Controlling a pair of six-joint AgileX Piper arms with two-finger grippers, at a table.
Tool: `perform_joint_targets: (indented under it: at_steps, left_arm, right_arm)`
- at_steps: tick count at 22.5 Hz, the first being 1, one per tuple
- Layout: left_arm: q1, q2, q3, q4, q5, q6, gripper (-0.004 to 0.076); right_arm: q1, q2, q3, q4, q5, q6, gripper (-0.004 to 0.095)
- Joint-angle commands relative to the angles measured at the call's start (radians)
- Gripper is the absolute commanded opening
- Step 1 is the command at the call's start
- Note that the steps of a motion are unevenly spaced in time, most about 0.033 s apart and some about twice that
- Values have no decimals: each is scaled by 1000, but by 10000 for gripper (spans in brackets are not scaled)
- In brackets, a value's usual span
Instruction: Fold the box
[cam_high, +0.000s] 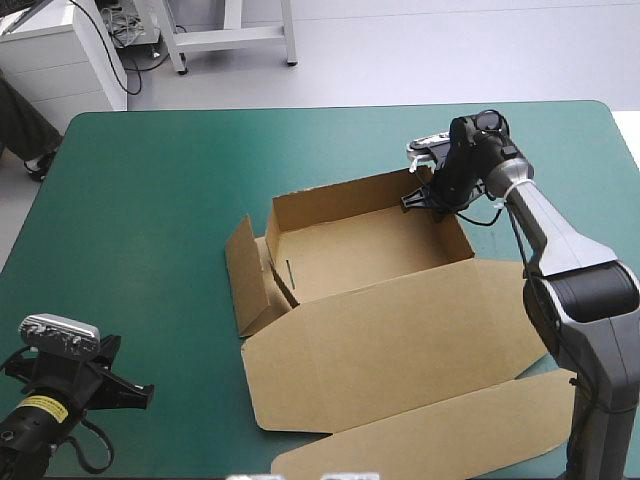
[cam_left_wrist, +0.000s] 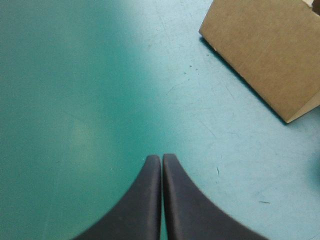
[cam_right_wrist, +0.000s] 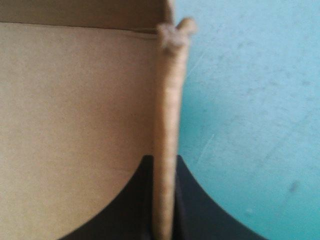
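Observation:
The brown box (cam_high: 370, 250) stands mid-table as an open tray, its far and right walls raised and its lid (cam_high: 400, 345) lying flat toward the near edge. A side flap (cam_high: 243, 275) stands loosely at its left. My right gripper (cam_high: 428, 196) is at the tray's far right corner, shut on the right wall. In the right wrist view the wall's edge (cam_right_wrist: 167, 150) runs up between the two black fingers (cam_right_wrist: 192, 200). My left gripper (cam_left_wrist: 161, 165) is shut on nothing over bare teal-green cover near the table's front left, with a corner of the box (cam_left_wrist: 270, 50) ahead of it.
A long brown flap (cam_high: 430, 430) of the lid reaches toward the table's near edge at the right. Open teal-green cover (cam_high: 140, 200) lies left of and beyond the box. The table's far edge (cam_high: 330, 108) runs behind the tray.

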Motion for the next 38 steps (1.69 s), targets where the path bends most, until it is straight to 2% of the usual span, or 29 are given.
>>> perform_joint_targets:
  at_steps: [1, 3, 11, 13, 14, 15, 16, 17, 18, 19, 22, 27, 31, 38]
  left_arm:
    - [0, 5, -28, -3, -65, -8, -8]
    - [0, 5, -28, -3, -80, -8, -8]
    - [0, 7, -28, -47, -135, -3, -1]
    - [0, 7, -28, -47, -135, -3, 64]
    - [0, 7, -28, -47, -135, -3, 159]
    - [0, 7, -28, -47, -135, -3, 204]
    - [0, 7, -28, -48, -129, -3, 321]
    - [0, 7, -28, -56, -129, -3, 368]
    - [0, 7, -28, -56, -127, -3, 461]
    - [0, 7, -28, -56, -127, -3, 501]
    - [0, 7, -28, -56, -127, -3, 507]
    - [0, 7, -28, -184, -149, 5, 505]
    - [0, 16, -47, -184, -149, 80, 505]
    - [0, 178, -162, -176, -186, 12, 474]
  right_arm:
    - [-6, -142, -25, -28, 22, -3, -20]
    - [-6, -211, -25, -71, 22, -4, -20]
    - [-31, -471, -25, -94, 22, 19, -20]
    - [-31, -501, -25, -99, 22, 19, -20]
    - [-31, -512, -25, -99, 22, 19, -20]
    - [-31, -514, -25, -97, 22, 19, -20]
    - [-31, -513, -25, -90, 22, 19, -20]
    - [-31, -513, -25, -87, 22, 19, -20]
    - [-31, -513, -25, -66, 22, 19, -20]
    - [-31, -513, -25, -53, 22, 19, -20]
    - [-31, -513, -25, -44, 22, 19, -20]
    - [-31, -516, -25, -39, 22, 15, -20]
    - [-31, -516, -25, -39, 22, 15, -20]
    - [-31, -516, -25, -39, 22, 13, -20]
